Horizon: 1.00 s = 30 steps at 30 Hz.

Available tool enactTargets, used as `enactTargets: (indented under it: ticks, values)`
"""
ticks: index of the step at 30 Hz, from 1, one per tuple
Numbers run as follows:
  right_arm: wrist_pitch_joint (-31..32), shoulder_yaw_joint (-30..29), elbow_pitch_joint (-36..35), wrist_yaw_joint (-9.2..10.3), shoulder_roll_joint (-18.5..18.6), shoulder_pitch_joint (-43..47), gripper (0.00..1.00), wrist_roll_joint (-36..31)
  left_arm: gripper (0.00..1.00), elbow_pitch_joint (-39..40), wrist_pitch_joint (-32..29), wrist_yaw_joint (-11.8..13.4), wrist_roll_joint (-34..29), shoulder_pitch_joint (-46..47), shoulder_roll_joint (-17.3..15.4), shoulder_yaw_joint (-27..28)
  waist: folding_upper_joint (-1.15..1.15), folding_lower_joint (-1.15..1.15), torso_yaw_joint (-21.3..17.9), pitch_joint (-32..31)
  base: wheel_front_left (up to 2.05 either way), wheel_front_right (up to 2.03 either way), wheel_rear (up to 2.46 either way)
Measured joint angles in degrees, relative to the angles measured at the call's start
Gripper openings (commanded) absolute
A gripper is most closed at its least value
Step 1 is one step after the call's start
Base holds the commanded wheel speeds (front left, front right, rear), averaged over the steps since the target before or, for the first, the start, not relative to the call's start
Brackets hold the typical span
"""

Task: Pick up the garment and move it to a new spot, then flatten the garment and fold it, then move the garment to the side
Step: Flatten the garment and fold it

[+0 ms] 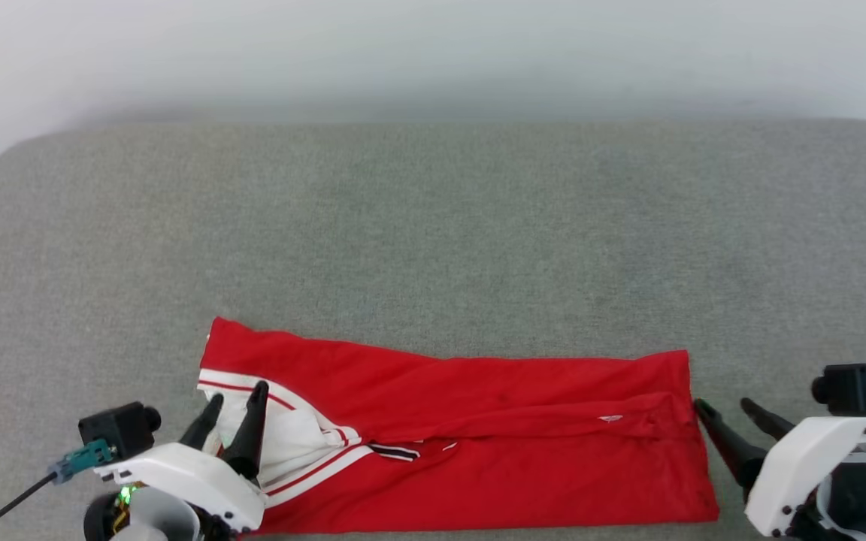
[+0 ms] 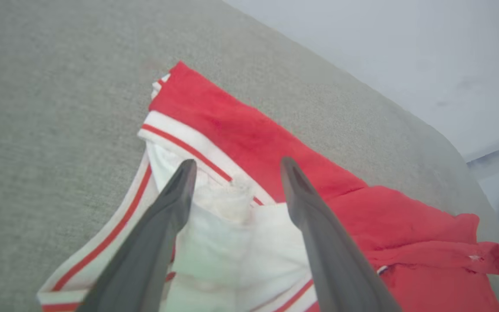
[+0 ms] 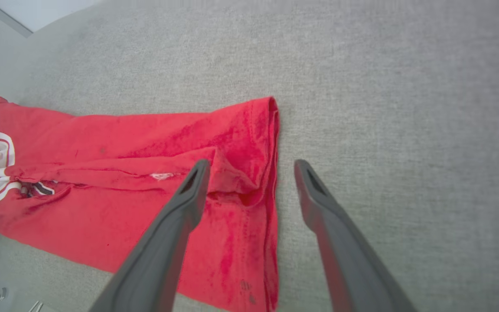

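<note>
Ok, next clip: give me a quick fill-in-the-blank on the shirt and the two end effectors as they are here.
1. The garment lies folded into a long strip on a ____ fabric surface.
2. The left end effector hovers over the garment's ____ sleeve.
3. The right end effector is at the garment's hem end, and its jaws stand ____.

Missing words: grey; white; open.
</note>
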<state>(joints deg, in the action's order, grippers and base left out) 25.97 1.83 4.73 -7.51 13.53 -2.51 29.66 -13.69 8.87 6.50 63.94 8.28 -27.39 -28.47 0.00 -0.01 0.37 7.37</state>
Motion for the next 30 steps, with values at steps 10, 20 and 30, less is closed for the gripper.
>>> enactTargets:
  ticks: [10,20,30]
  values:
    - [14.9,-10.3,-4.2,0.01,-0.8,0.6,1.00,-0.6,1.00,8.3,5.7,6.7,-14.2,2.6,-1.0,0.0,0.00,0.00,0.7,-3.0,0.00,0.00,0.00]
    - [23.3,-11.5,-2.1,0.00,-5.7,-2.5,1.00,-3.4,1.00,16.7,6.0,10.2,-23.2,1.9,0.2,1.8,0.00,0.01,5.0,-0.3,0.00,0.00,0.00]
    - [24.1,-10.3,7.6,-0.04,-6.4,-6.0,1.00,-1.7,1.00,18.1,6.1,8.6,-26.1,2.3,2.6,2.8,0.00,0.00,8.3,3.5,0.00,0.00,0.00]
